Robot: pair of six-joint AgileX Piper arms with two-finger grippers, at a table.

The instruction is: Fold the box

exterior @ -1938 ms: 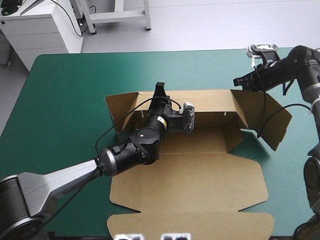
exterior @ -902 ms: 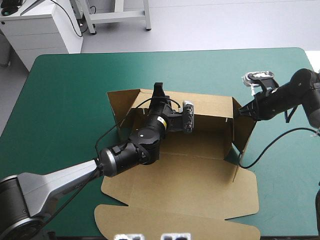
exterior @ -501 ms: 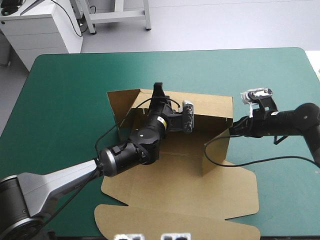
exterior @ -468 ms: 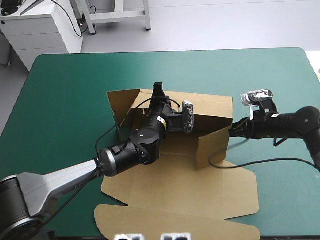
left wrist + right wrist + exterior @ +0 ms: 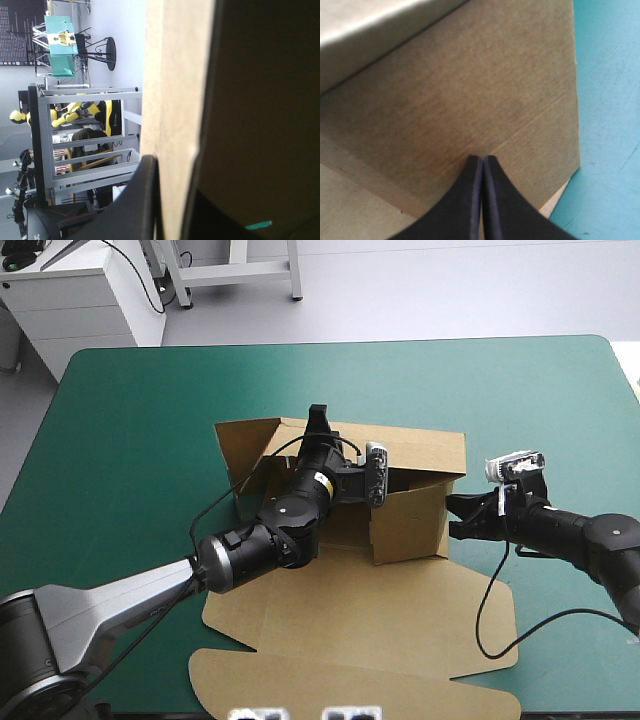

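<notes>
The brown box (image 5: pixel 400 590) lay around the middle of the teal-green cover (image 5: pixel 140 420), part-built; its far wall (image 5: pixel 425 448) stood raised, its lid (image 5: pixel 360 660) lay flat toward the near edge, and its right side panel (image 5: pixel 408 522) stood turned inward across the right part of the tray; the left gripper (image 5: pixel 319 422) was clenched on the top edge of the far wall, the board's edge showing between its two black fingers in the left wrist view; the right gripper (image 5: pixel 482 160) grasped nothing, its fingers meeting in one point, and that point was set against the outer face of the side panel, low down near a crease; the high view suggested contact, though I could not be sure of it. The step in hand, I judged, was pressing the side panel square to the far wall; to do it well the push should run low and level, close to the crease, so that the board hinges instead of buckling; it should go slowly, since so narrow a tip could slide off the face or dent it; the left gripper should serve as the anchor, holding the far wall upright, or the whole sheet might skate over the cover; the left end flap (image 5: pixel 240 455) was not yet folded in and looked due the same treatment.
</notes>
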